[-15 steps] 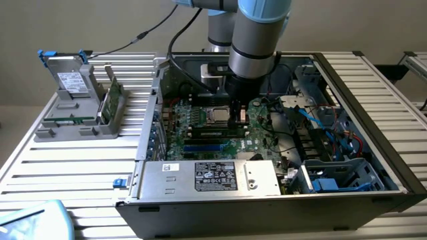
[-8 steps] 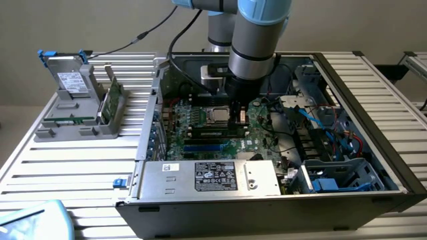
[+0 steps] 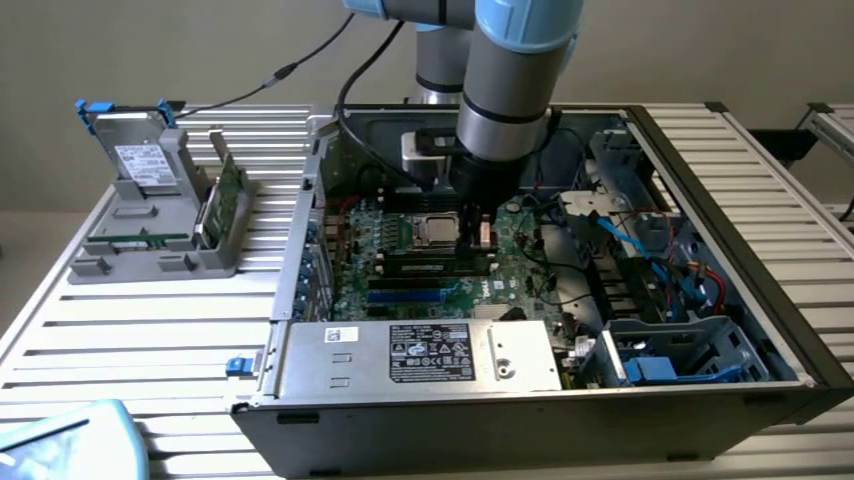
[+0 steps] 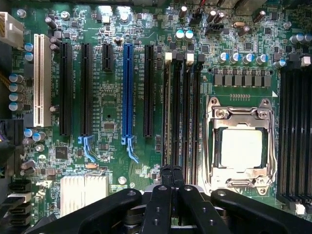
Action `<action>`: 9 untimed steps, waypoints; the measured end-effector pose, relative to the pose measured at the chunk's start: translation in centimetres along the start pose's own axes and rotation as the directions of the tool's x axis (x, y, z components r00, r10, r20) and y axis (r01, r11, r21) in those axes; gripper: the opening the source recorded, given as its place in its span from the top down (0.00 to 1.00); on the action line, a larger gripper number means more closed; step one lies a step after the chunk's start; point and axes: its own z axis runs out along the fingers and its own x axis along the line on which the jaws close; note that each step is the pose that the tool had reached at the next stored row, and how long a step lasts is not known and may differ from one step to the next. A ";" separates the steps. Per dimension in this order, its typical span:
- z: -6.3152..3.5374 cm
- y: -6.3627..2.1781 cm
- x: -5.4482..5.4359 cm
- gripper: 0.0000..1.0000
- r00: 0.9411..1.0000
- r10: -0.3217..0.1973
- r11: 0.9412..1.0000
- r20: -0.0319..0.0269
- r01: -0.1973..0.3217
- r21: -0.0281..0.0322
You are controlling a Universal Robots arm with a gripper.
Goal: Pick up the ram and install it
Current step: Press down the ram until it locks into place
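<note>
My gripper (image 3: pixel 474 240) hangs inside the open computer case (image 3: pixel 747 300), low over the green motherboard (image 3: pixel 400 235). Its black fingers (image 4: pixel 161 204) are shut together with nothing between them. In the wrist view the gripper (image 4: pixel 171 171) sits over one end of the black memory slots (image 4: pixel 181 112), beside the processor socket (image 4: pixel 241 146). The ram (image 3: pixel 134 239), a long thin green stick, stands in a memory slot on the motherboard, right under the gripper.
The grey rack on the table at the exterior view's left holds a grey drive with a white label (image 3: pixel 144 165) and a wider green card (image 3: pixel 230 200). A power supply (image 3: pixel 427 355) fills the case's near side. Drive cages and coloured cables (image 3: pixel 667 290) crowd the exterior view's right.
</note>
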 end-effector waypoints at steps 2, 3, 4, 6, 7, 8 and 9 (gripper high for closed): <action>0.07 0.00 0.0 0.89 1.000 0.000 1.000 0.001 0.000 0.000; 0.11 -0.01 0.0 0.89 1.000 0.000 1.000 0.001 0.000 0.000; 0.14 -0.01 0.0 0.89 1.000 0.000 1.000 0.002 0.000 0.000; 0.22 -0.02 0.0 0.89 1.000 0.000 1.000 0.002 0.000 0.000; 0.25 -0.02 0.0 0.89 1.000 0.000 1.000 0.003 0.000 0.000; 0.27 -0.02 0.0 0.89 1.000 0.000 1.000 0.003 0.000 0.000; 0.29 -0.02 0.0 0.89 1.000 0.000 1.000 0.003 0.000 0.000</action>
